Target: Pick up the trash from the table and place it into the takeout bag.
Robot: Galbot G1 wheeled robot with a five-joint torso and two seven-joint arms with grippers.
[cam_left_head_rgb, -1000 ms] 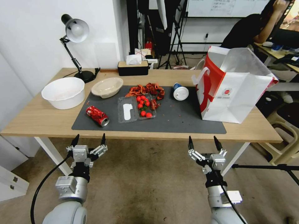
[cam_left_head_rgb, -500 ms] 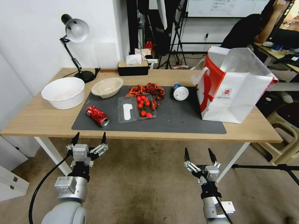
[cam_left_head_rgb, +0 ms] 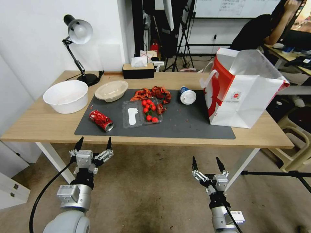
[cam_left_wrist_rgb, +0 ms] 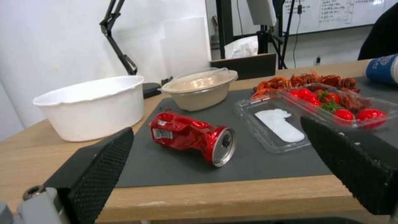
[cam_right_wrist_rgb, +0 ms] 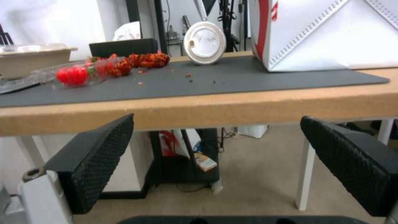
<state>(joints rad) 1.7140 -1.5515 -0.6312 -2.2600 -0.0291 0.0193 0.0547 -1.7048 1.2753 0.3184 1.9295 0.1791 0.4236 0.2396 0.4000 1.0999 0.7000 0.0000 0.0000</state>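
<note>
On the table's (cam_left_head_rgb: 42, 124) dark grey mat (cam_left_head_rgb: 181, 126) lies the trash: a crushed red can (cam_left_head_rgb: 101, 120) (cam_left_wrist_rgb: 191, 138), a beige lidded bowl (cam_left_head_rgb: 111, 91) (cam_left_wrist_rgb: 200, 88), a clear clamshell (cam_left_head_rgb: 141, 113) holding red tomatoes, red shell scraps (cam_left_head_rgb: 152, 94), and a blue-white paper cup (cam_left_head_rgb: 187, 95) (cam_right_wrist_rgb: 205, 42) on its side. The white-and-red takeout bag (cam_left_head_rgb: 243, 94) (cam_right_wrist_rgb: 327, 34) stands open at the mat's right end. Below the front edge, my left gripper (cam_left_head_rgb: 94, 143) hangs open before the can. My right gripper (cam_left_head_rgb: 206, 163) is open too, lower, near the floor side.
A big white bowl (cam_left_head_rgb: 66, 95) sits left of the mat, a desk lamp (cam_left_head_rgb: 77, 35) and a black tissue box (cam_left_head_rgb: 138, 69) at the back edge. A white table leg (cam_right_wrist_rgb: 305, 174) stands under the right end. Chairs and a tripod leg lie to the right.
My right gripper has dropped lower and shifted slightly left, away from the table's edge. The left gripper and the items on the table have stayed put.
</note>
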